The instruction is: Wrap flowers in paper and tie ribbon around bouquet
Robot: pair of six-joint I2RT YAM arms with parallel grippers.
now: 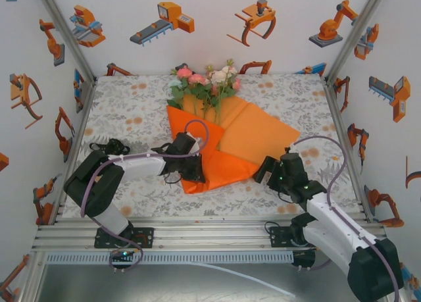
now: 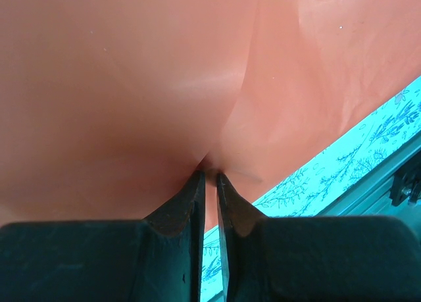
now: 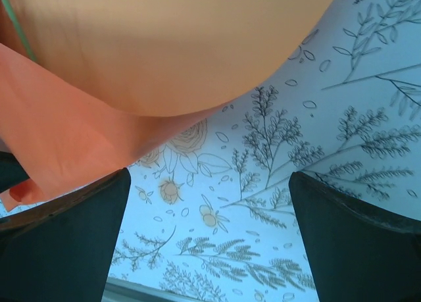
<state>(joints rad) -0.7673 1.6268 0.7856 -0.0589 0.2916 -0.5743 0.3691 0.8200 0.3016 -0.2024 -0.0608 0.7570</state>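
Your left jaws are clenched on the paper (image 2: 131, 85). From the left wrist you see the two dark fingers (image 2: 187, 203) almost touching, with a crease of the orange sheet pinched at their tips. A strip of the desk's printed cloth (image 2: 342, 164) shows at the lower right. Your right jaws stand released and wide. Their fingers (image 3: 66, 243) frame bare cloth (image 3: 263, 170), and a loose edge of the paper (image 3: 164, 45) lies beyond the finger on the left of that view without being gripped. From the top camera the paper (image 1: 256, 134) lies on the desk (image 1: 131, 111) turned like a diamond. One corner reaches toward the right arm, and the near corner is folded over where the left arm holds it. The flowers (image 1: 204, 78) rest on the far part of the sheet, their long axis running from far to near. The blooms point at the back wall, out past the paper's far edge. The thin green stems come back toward you along the middle of the sheet, leaning slightly right. Where the stems end among the folds you cannot tell.
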